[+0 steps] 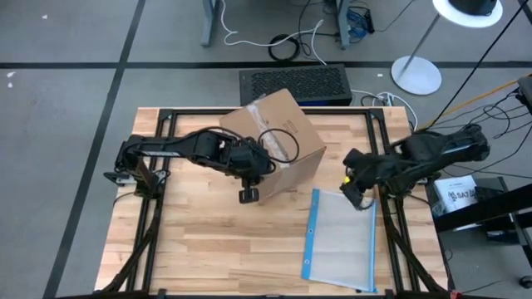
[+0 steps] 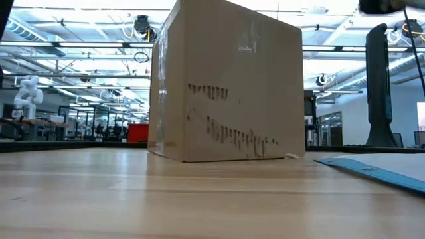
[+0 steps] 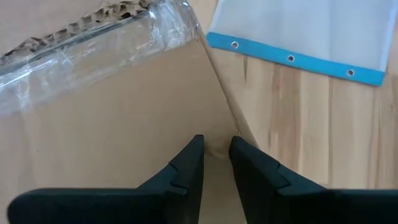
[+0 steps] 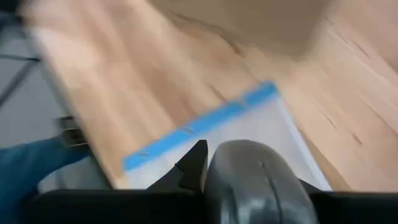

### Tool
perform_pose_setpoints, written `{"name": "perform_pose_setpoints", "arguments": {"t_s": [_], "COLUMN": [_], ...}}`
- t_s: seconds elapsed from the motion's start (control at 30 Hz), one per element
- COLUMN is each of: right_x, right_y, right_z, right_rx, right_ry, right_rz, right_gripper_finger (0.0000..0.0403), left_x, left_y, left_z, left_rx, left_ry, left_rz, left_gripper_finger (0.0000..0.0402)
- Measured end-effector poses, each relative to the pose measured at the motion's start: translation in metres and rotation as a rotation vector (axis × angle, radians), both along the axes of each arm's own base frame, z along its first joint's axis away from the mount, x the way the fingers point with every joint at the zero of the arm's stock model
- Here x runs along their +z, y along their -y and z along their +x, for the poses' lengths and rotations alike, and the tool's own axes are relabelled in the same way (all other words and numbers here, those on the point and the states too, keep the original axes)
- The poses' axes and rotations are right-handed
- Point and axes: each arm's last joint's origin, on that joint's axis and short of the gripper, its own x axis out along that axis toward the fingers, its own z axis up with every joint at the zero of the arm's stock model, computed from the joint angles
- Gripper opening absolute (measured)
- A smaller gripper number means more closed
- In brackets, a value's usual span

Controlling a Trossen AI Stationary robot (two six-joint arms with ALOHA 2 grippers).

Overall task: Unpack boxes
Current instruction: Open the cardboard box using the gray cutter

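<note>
The cardboard carton sits upper centre of the high view, still taped. It looks stiff and probably light, with slippery glossy tape, so a flap edge or corner seems the best hold. The left gripper hangs over its top, fingers a narrow gap apart, holding nothing. The right gripper is moving at centre right by the blue-edged clear pouch; I cannot tell its fingers' state. Only the low view shows the carton's printed side.

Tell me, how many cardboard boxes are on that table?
1. The cardboard box stands near the table's far edge, beside the left arm; the clear pouch lies nearer, toward the right.
</note>
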Motion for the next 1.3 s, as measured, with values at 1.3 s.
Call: {"name": "perform_pose_setpoints", "arguments": {"t_s": [1.3], "right_x": [-0.184], "right_y": [0.093], "right_z": [-0.033], "right_rx": [-0.576], "right_ry": [-0.446], "right_rz": [0.129], "right_gripper_finger": [0.0136], "left_x": [0.0], "left_y": [0.0], "left_z": [-0.001], "left_rx": [-0.039], "left_ry": [-0.015], "left_rz": [0.024], "left_gripper_finger": [0.0089]}}
